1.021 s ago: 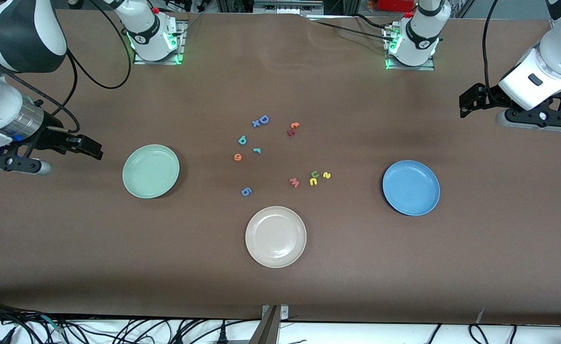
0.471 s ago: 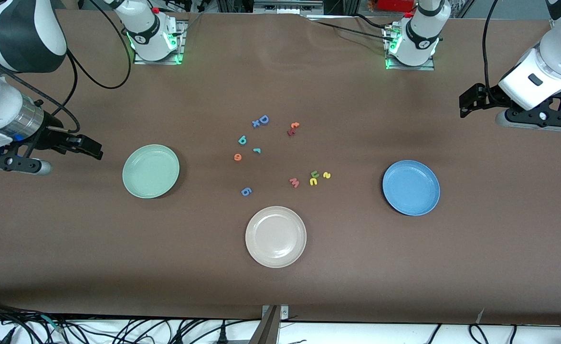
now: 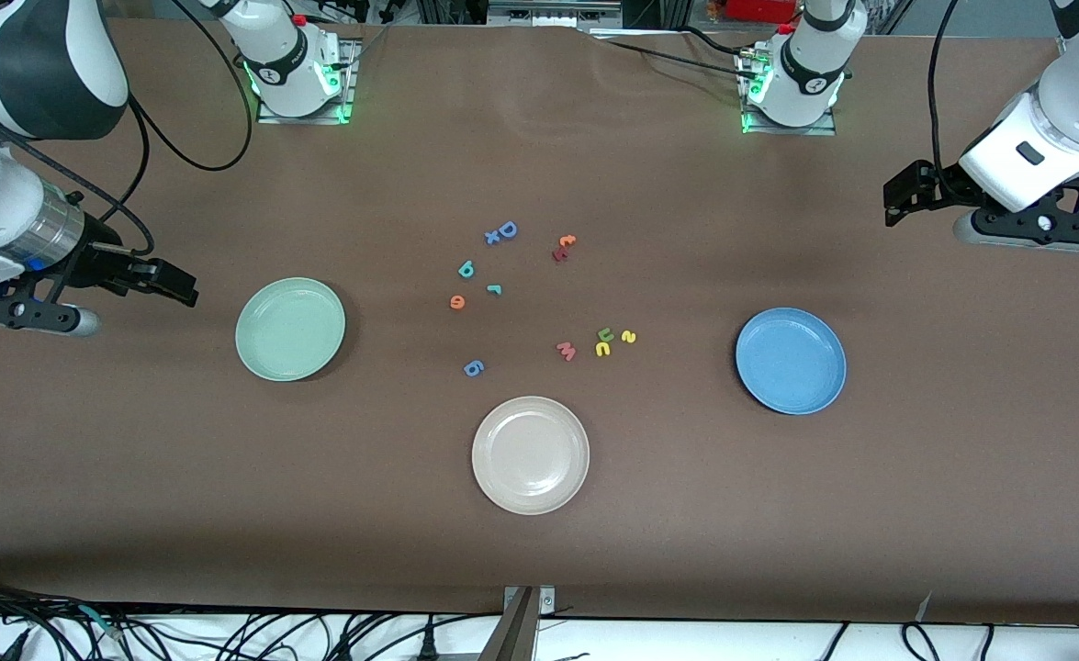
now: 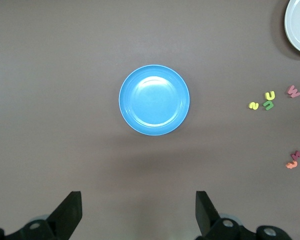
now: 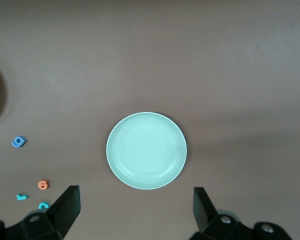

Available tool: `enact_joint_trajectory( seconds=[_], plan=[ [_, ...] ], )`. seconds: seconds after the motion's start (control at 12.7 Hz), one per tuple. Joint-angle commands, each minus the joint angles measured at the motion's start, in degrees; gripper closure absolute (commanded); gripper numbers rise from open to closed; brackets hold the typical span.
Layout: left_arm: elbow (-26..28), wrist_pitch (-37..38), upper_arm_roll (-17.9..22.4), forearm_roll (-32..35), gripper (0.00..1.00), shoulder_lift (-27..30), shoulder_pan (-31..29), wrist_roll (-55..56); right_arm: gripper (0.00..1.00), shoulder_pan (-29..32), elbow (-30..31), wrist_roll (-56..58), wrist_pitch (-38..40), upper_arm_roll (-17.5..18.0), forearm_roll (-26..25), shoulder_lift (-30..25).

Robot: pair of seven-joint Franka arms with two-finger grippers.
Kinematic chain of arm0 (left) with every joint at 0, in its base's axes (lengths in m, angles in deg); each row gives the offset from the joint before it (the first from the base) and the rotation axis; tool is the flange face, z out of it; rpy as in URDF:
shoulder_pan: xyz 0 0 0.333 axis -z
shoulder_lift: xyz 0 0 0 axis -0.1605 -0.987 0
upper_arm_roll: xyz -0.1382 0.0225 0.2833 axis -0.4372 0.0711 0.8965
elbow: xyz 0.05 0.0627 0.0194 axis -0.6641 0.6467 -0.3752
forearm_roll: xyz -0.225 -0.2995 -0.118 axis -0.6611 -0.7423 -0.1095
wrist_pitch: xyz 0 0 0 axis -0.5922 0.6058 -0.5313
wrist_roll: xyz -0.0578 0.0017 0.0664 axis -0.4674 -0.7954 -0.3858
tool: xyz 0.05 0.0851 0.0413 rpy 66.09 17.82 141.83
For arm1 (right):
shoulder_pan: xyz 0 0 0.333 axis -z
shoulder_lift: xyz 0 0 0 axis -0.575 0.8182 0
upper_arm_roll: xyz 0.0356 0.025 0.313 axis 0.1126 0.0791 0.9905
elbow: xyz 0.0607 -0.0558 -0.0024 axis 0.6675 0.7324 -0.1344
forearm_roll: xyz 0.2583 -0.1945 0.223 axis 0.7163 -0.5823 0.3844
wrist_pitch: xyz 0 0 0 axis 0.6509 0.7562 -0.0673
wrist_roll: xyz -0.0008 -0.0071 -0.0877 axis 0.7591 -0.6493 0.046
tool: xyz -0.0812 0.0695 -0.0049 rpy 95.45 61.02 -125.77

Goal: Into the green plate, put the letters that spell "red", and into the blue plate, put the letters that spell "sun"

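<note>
While both arms wait at the two ends of the table, nothing is held and all the letters lie loose on the brown table (image 3: pixel 778 514). Going across the front view from its left edge, the right gripper (image 3: pixel 176 285) hangs over bare table at the right arm's end, its jaws spread wide and empty. Just beside it sits the green plate (image 3: pixel 290 329), with nothing in it. Toward the middle lie the letters that spell "red": the orange "e" (image 3: pixel 457 301), the teal "d" (image 3: pixel 466 269) and the smaller teal "r" (image 3: pixel 494 290), close together but apart from one another. A blue "6"-like letter (image 3: pixel 473 368) lies nearer the front camera than these, and a blue capital "D" (image 3: pixel 506 229) with a small blue piece touching it lies farther from it. The cream plate (image 3: pixel 530 454) sits nearest the camera of the three plates. An orange and dark red letter pair (image 3: pixel 563 247) lies toward the bases, and a pink "w" (image 3: pixel 566 350) lies beside the letters that spell "sun": the green "u" (image 3: pixel 605 334) touching the yellow "n" (image 3: pixel 602 349), with the yellow "s" (image 3: pixel 628 337) just beside them. The blue plate (image 3: pixel 790 360) is empty at the left arm's end. The left gripper (image 3: pixel 897 195) hovers over bare table there, fingers wide apart, gripping nothing.
</note>
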Motion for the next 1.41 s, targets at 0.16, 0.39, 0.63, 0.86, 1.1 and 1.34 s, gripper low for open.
enact_joint_trajectory(
  seconds=[0.16,0.39,0.63,0.86,1.1,1.34],
  plan=[
    [-0.68,1.02,-0.52,-0.50,0.00,0.44,-0.10,-0.43,0.00,0.49,0.08,0.35,0.70,0.33,0.32,-0.66],
    [-1.39,1.02,-0.43,0.03,0.00,0.27,-0.10,-0.25,0.00,0.58,-0.01,0.43,0.88,0.24,0.32,-0.75],
    [-1.39,1.02,-0.26,-0.06,0.00,0.35,-0.10,-0.25,0.00,0.58,-0.01,0.35,1.23,0.24,0.32,-0.75],
    [-1.39,1.02,-0.17,-0.06,0.00,0.35,-0.10,-0.34,0.00,0.58,0.17,0.35,1.23,0.24,0.32,-0.66],
    [-1.39,1.11,-0.08,-0.15,0.00,0.35,-0.19,-0.43,0.00,0.58,0.17,0.35,1.32,0.24,0.32,-0.75],
    [-1.39,1.11,-0.17,-0.06,0.00,0.35,-0.19,-0.78,0.00,0.58,0.08,0.26,2.02,0.24,0.32,-0.84]
  ],
)
